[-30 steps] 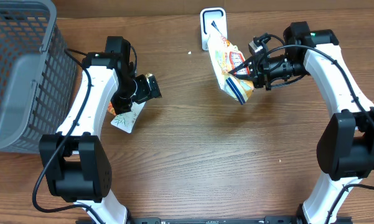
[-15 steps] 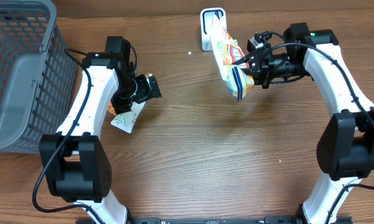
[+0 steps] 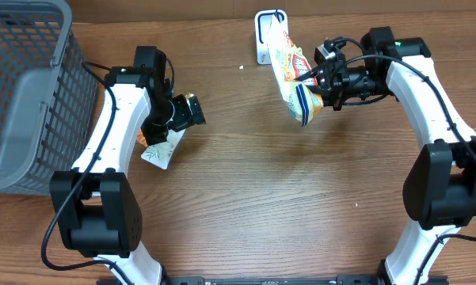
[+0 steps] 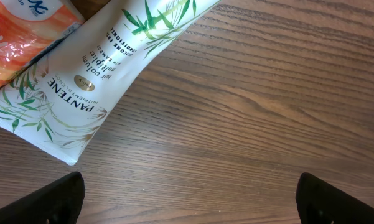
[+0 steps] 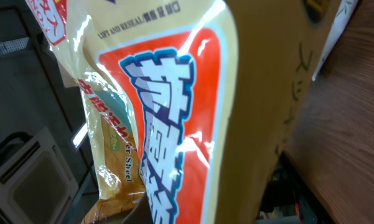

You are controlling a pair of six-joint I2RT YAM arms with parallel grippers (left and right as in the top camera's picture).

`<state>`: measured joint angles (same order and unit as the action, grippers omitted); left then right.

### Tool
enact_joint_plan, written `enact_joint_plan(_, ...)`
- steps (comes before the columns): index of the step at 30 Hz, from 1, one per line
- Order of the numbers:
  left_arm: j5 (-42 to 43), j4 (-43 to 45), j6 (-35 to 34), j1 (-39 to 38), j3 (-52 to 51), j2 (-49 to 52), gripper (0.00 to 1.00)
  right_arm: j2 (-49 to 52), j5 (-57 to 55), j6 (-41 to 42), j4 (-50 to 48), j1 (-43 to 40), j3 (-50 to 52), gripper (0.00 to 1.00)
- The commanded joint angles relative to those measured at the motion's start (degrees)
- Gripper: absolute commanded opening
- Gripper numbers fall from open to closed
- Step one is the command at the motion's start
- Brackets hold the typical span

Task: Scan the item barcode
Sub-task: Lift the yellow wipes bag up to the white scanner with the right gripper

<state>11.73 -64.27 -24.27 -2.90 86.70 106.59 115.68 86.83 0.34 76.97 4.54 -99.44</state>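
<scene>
Status at inspection: task in progress, scan not confirmed.

The right gripper (image 3: 309, 81) was clenched on the snack bag (image 3: 289, 67), pinching it by one edge and holding it clear of the surface (image 3: 245, 198). The bag hung just beyond the fingertips, on the side away from the arm. Its upper end was close against the white scanner (image 3: 266, 24), which stood just past the bag from that gripper. In the right wrist view the bag (image 5: 174, 124) filled the middle of the frame with printed lettering only. No barcode was visible, so it could not be told whether the code faced the scanner window.

The left gripper (image 3: 188, 111) was released, jaws fully apart, and held nothing. A shampoo tube (image 4: 81, 93) lay flat on the surface just ahead of its fingertips, with an orange packet (image 4: 15, 37) beyond and partly under it. A grey basket (image 3: 24, 95) stood well to the left of that gripper, at the table edge.

Assessment: pick-up and presentation appeared done for the bag. A confirmed read was outstanding (a slight turn of the bag may be needed). The tube and packet looked unhandled.
</scene>
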Motion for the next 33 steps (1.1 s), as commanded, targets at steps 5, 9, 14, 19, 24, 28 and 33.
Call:
enact_joint_plan(5,-0.31,0.11,-0.17,-0.22,-0.42,0.68,1.00,-0.37,1.20,-0.28,-4.24,-0.11,-1.40,0.04)
enact_joint_plan(9,-0.31,0.11,-0.17,-0.22,-0.42,0.68,1.00,-0.37,-15.96,4.74,-12.04,-0.11,-1.40,0.04)
enact_joint_plan(14,-0.31,0.11,-0.17,-0.24,-0.42,0.68,1.00,-0.37,-53.77,19.47,-18.03,1.90,-1.40,0.04)
enact_joint_plan(19,-0.31,0.11,-0.17,-0.24,-0.42,0.68,1.00,-0.37,-66.69,19.17,-24.79,5.40,-1.40,0.04)
enact_joint_plan(24,-0.31,0.11,-0.17,-0.24,-0.42,0.68,1.00,-0.35,-72.32,19.21,-34.77,8.90,-1.40,0.04)
enact_joint_plan(28,-0.31,0.11,-0.17,-0.24,-0.42,0.68,1.00,0.28,-76.87,19.26,-43.69,11.04,-1.40,0.04)
enact_joint_plan(33,-0.31,0.11,-0.17,-0.24,-0.42,0.68,1.00,2.89,-78.12,19.43,-53.02,12.46,-1.40,0.04)
